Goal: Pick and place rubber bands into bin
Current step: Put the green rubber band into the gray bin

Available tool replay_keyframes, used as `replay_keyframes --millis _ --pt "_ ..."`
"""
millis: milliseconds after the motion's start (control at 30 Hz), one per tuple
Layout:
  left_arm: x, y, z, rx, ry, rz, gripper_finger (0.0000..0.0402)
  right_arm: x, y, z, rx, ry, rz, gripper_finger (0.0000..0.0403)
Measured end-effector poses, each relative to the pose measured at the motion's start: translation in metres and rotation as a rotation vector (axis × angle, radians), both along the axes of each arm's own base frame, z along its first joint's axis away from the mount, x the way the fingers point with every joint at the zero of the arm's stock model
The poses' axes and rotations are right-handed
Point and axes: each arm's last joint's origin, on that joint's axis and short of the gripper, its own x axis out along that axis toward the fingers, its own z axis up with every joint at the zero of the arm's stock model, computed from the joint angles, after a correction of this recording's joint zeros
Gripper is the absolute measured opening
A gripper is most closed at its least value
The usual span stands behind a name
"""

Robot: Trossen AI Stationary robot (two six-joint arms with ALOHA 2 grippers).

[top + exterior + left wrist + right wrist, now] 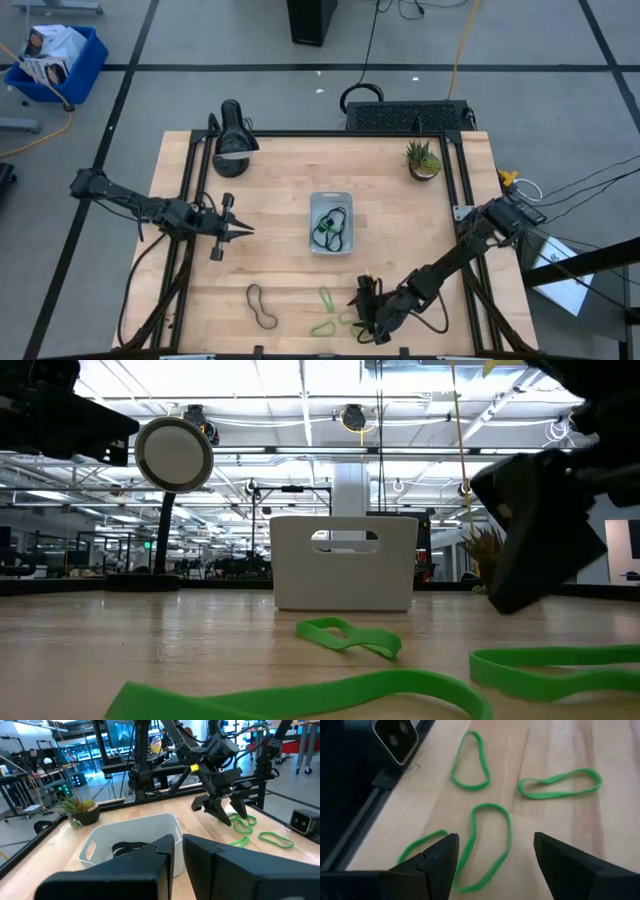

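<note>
The translucent bin (330, 222) stands mid-table and holds dark and green rubber bands (330, 228). It also shows in the low view (345, 560) and the left wrist view (135, 840). Several green bands lie flat near the table's near edge (327, 297) (322, 328) (470, 760) (560, 784). A dark band (262, 305) lies to their left. My right gripper (365, 305) (495, 840) is open, pointing down just above the table, its fingers on either side of one green band (487, 845). My left gripper (240, 230) (179, 845) is shut and empty, left of the bin.
A small potted plant (423, 160) stands at the far right. A black round-headed lamp (235, 135) stands at the far left. A black frame (300, 135) runs around the table's edges. A small black camera box (395, 737) sits at the near edge beside the green bands.
</note>
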Motion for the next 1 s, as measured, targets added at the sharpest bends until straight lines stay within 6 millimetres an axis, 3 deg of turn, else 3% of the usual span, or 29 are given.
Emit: replay_keyframes --millis 200,400,533,667,733,900,1000 --pt "0.000 0.000 0.000 0.000 0.000 0.000 0.0047 0.001 0.003 -0.018 -0.010 0.020 0.000 0.0228" --pt "0.000 0.000 0.000 0.001 0.001 0.000 0.0047 0.001 0.002 -0.019 -0.006 0.036 -0.002 0.0190" --pt "0.000 0.000 0.000 0.005 0.000 0.000 0.0047 0.001 0.001 -0.020 -0.004 0.044 -0.008 0.0131" --pt "0.000 0.000 0.000 0.006 0.001 0.000 0.0047 0.003 -0.002 -0.019 -0.031 0.038 0.014 0.0044" --pt "0.000 0.000 0.000 0.005 0.001 0.000 0.0047 0.004 -0.004 -0.016 -0.045 0.031 0.033 0.0012" --pt "0.000 0.000 0.000 0.006 0.002 0.001 0.0047 0.004 -0.010 0.000 -0.046 0.022 0.071 0.0005" --pt "0.000 0.000 0.000 0.007 0.004 0.001 0.0047 0.007 -0.014 0.024 -0.054 -0.058 0.072 0.0002"
